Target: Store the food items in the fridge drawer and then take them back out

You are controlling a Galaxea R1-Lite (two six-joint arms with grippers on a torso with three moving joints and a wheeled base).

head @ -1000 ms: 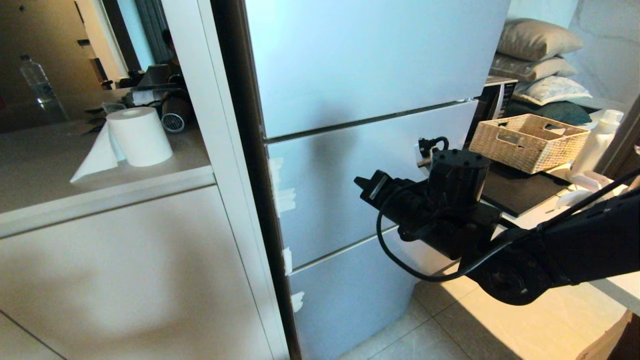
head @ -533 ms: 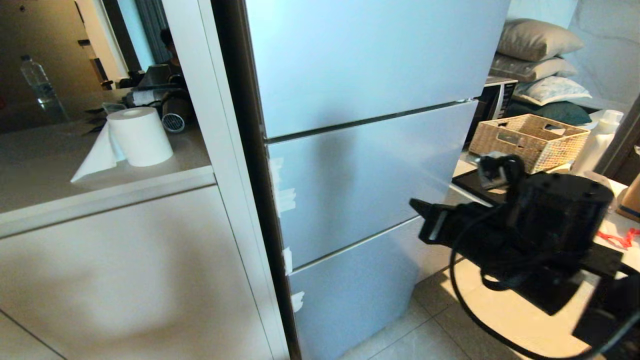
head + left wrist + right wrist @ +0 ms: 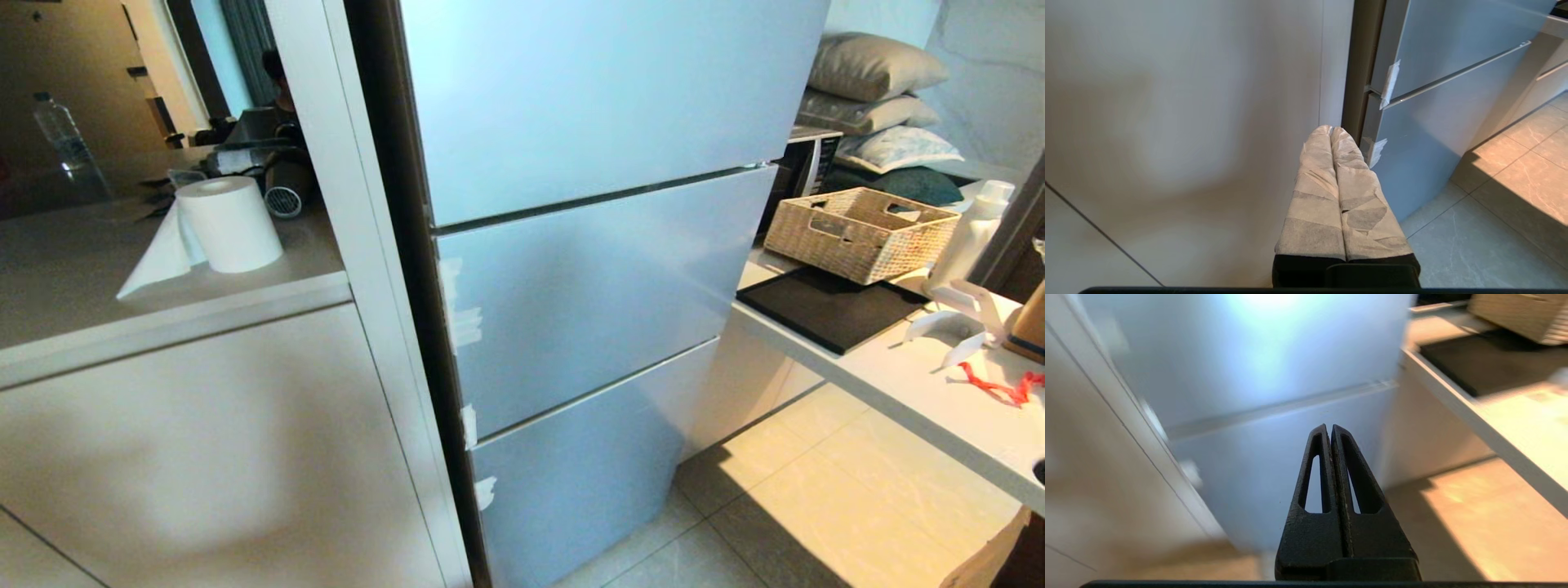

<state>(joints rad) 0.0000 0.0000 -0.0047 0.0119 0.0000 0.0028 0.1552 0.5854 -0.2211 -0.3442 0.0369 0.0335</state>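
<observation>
Fridge fully closed, contents hidden, both arms outside head view

Closed blue-grey fridge, white cabinets, sunlit tiled floor

You see pale grey-blue fridge panels, off-white cabinet fronts, a tan woven basket on a black mat, a white paper roll, and cream marbled floor tiles. Left hand: grey-white tape wrap. Right hand: black.

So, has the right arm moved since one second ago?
Yes. It was in front of the fridge in the head view, then drew back to the right and down, out of that view.
</observation>
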